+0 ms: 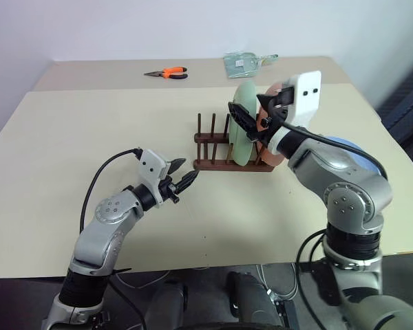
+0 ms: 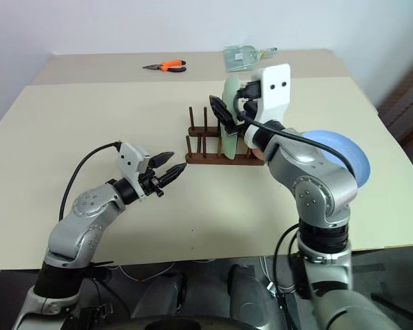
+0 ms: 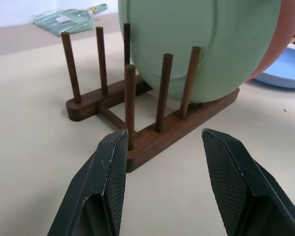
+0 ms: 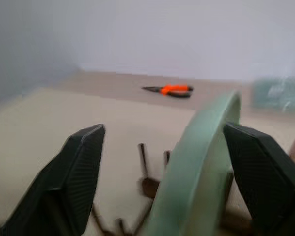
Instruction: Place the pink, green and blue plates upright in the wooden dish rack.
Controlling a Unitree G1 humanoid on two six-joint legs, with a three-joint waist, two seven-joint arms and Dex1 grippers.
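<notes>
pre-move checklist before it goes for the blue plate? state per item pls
1. Green plate upright between the rack pegs: ok.
2. Pink plate upright behind the green one: ok; which slot it sits in, cannot tell.
3. Right hand released: ok, fingers spread either side of the green rim, not gripping.
4. Right hand out of the rack: not ok, it hangs over the green plate's top.
5. Blue plate reachable: cannot tell, it lies flat on the table partly hidden by the right arm.
6. Left hand free: ok, open, empty, near the rack's end.
</notes>
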